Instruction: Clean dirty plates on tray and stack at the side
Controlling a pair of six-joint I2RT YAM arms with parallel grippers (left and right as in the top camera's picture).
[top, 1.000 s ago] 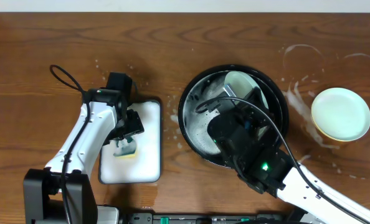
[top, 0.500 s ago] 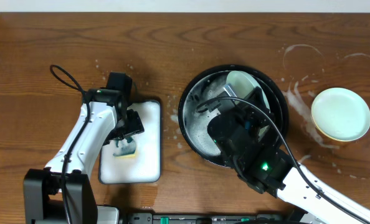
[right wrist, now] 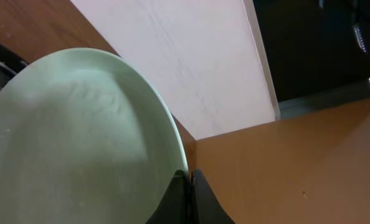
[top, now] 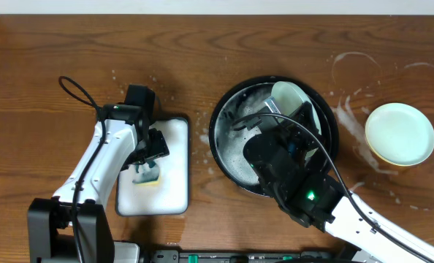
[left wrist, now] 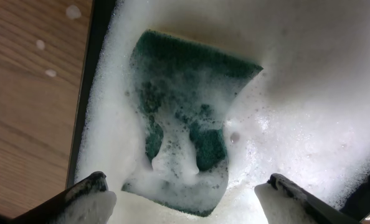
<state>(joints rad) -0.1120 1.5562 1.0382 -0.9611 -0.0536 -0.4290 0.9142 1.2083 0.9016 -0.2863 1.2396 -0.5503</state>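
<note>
From overhead, the black tray (top: 211,135) lies at 3 o'clock of the white sponge tray (top: 170,191) on the wooden table (top: 202,51); a mint-green plate (top: 285,95) shows at the tray's 1 o'clock sector, lifted at a tilt with its hollow face turned up and toward 8 o'clock, the right arm covering its lower edge; being round, it has no long axis to name. Only the right wrist view shows the grip: the right gripper (right wrist: 188,186) is pinched tight on the plate's rim at 5 o'clock of the frame, fingers nearly meeting, with a white wall (right wrist: 191,56) behind. At 3 o'clock of the black tray, well apart from it, a second mint-green plate (top: 400,133) sits on the yellow plate (top: 389,162); wet rings mark the wood near them.

Overhead gives the sponge (top: 145,175) as a small patch under the left arm; the left wrist view shows it plainly, green and caked in foam (left wrist: 309,112), long axis running 12 to 6 o'clock; the left gripper (left wrist: 185,194) hangs above it spread wide, one sudsy fingertip (left wrist: 93,194) on each side, holding nothing.
</note>
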